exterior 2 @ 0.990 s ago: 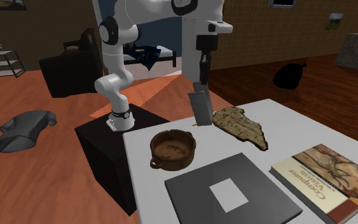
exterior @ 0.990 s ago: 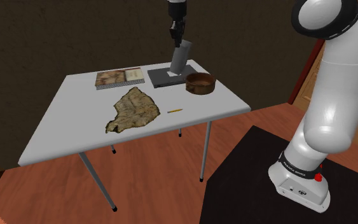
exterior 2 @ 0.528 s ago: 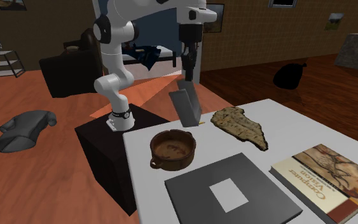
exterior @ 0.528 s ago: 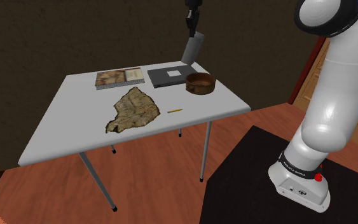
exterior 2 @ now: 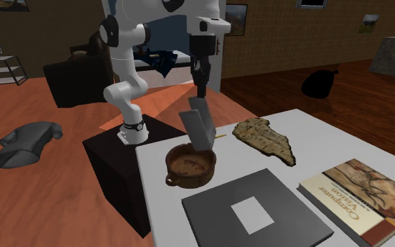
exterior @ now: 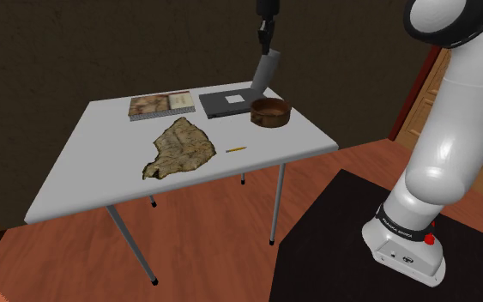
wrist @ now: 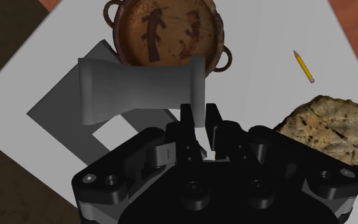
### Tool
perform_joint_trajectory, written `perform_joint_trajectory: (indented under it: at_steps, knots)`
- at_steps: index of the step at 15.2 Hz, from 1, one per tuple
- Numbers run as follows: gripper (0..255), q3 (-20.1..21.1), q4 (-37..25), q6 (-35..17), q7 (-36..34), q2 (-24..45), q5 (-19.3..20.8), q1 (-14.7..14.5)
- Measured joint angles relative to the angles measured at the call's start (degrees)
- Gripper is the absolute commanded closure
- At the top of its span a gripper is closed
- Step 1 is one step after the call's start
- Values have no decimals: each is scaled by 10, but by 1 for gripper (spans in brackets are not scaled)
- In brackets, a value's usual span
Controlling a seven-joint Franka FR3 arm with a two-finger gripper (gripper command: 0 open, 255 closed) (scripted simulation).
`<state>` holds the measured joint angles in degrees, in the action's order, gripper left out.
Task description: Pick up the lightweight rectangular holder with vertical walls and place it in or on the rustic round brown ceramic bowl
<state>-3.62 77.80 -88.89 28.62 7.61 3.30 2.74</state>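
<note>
Your claw pinches one wall of the grey holder, which hangs tilted in the air over the rim of the brown bowl.

In the shoulder view the table stands left of the stand. 3 things line its far edge: the book at the left, the flat board in the middle, and the bowl at the right, just beside the board. Nearer the camera, the slab lies in front of the book, with the pencil just to its right, in front of the board. The holder hangs tilted, clasped in the gripper, above the bowl's far rim, clear of the table.
</note>
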Motion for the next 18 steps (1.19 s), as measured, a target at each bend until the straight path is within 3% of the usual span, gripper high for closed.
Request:
perform_joint_trajectory:
  at_steps: [18]
  knots:
    - [255, 1, 177, -148, -10, -31, 3, -1]
